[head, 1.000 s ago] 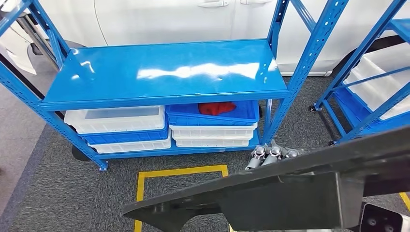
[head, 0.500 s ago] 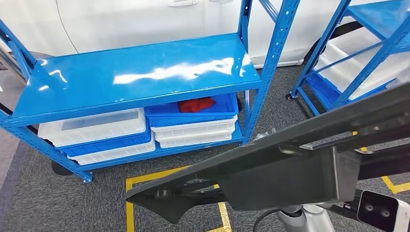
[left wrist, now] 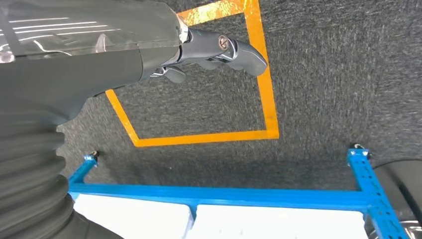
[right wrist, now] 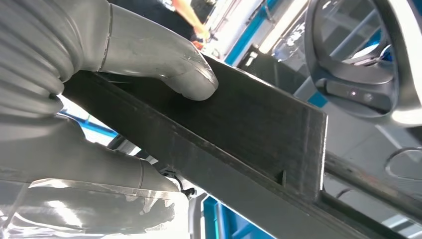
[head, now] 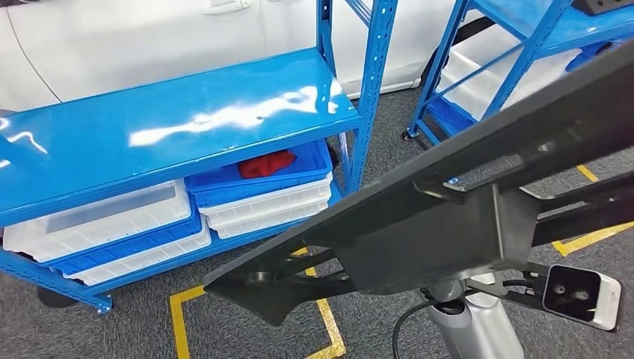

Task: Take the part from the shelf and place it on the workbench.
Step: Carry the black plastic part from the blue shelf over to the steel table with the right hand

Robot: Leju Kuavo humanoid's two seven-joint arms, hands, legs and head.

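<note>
Two blue shelves (head: 187, 120) on grey carpet (head: 134, 329), yellow tape (head: 329, 329).

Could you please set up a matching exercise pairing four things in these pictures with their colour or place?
Things:
1. long part
2. red cloth
3. floor tape
4. shelf top

Descriptions:
A. yellow, on the carpet
B. glossy blue, nothing on it
C. dark, gripped by the right hand
D. lying in a blue tray

Pairs: 1-C, 2-D, 3-A, 4-B
</note>
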